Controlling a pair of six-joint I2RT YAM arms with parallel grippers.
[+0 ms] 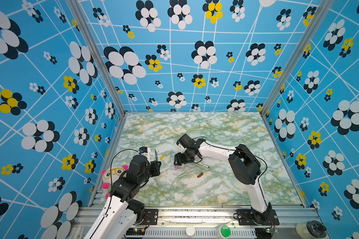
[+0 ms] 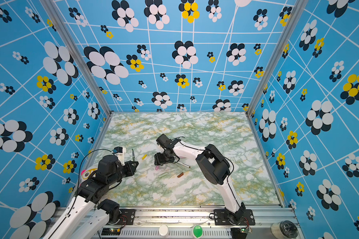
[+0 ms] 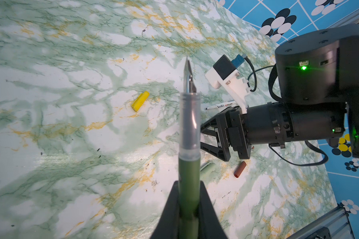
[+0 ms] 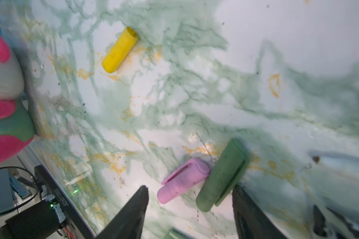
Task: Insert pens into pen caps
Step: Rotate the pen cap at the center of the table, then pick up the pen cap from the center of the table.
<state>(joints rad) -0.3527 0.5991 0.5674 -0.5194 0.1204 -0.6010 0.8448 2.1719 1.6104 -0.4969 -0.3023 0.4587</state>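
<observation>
My left gripper (image 3: 189,187) is shut on the dark green pen (image 3: 189,128), whose bare nib points away from the wrist; both top views show this pen (image 1: 156,155) tilted up above the table. My right gripper (image 4: 190,187) is open low over the table, with its jaws on either side of the pink cap (image 4: 182,180) and the dark green cap (image 4: 222,175), which lie side by side. The yellow cap (image 1: 162,156) lies between the two arms. The pale grey-green cap (image 1: 182,175) and the brown cap (image 1: 200,175) lie nearer the front. A white printed pen (image 3: 220,106) lies behind the right gripper.
A plush toy (image 1: 112,175) sits at the table's left edge beside the left arm. The front rail (image 1: 195,215) carries both arm bases, a green button (image 1: 225,230) and a jar (image 1: 313,228). Patterned blue walls (image 1: 50,103) close in three sides.
</observation>
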